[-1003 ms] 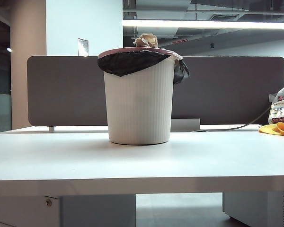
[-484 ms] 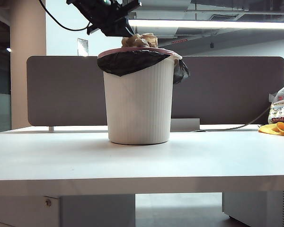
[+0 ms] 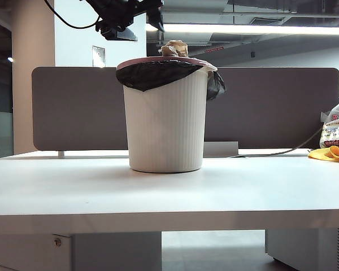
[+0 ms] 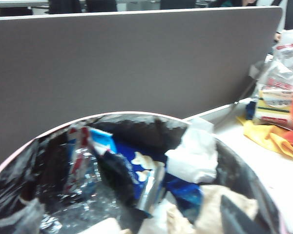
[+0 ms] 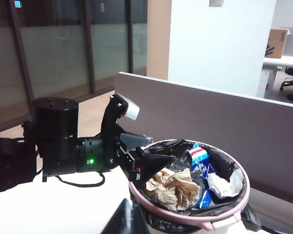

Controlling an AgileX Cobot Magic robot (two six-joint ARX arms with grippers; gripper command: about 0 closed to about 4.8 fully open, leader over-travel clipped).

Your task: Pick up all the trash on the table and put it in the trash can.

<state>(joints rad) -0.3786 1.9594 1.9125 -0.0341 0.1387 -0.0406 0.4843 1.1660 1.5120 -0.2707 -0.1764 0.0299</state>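
- The left gripper (image 3: pixel 144 20) hangs in the air above the trash can's left rim; in the right wrist view (image 5: pixel 154 163) its fingers stand spread over the rim, with nothing between them.
- The trash can (image 3: pixel 166 121) stands upright on the desk (image 3: pixel 158 192), near the middle and toward the back edge, in front of the grey-brown divider panel (image 3: pixel 271 107). Its black bag liner (image 3: pixel 152 74) is folded over the pinkish rim.
- The trash (image 5: pixel 173 187), crumpled tan paper, lies inside the can on top of the other rubbish, and pokes above the rim (image 3: pixel 174 49).
- Blue wrappers (image 4: pixel 136 165) and a white tissue (image 4: pixel 193 158) also lie in the can.
- At the desk's right edge sit a printed plastic bag (image 3: pixel 336 127) and a yellow cloth (image 3: pixel 330 153), touching each other.
- Of the right gripper only a dark tip (image 5: pixel 124 219) shows at the frame edge; I cannot tell how its jaws stand.
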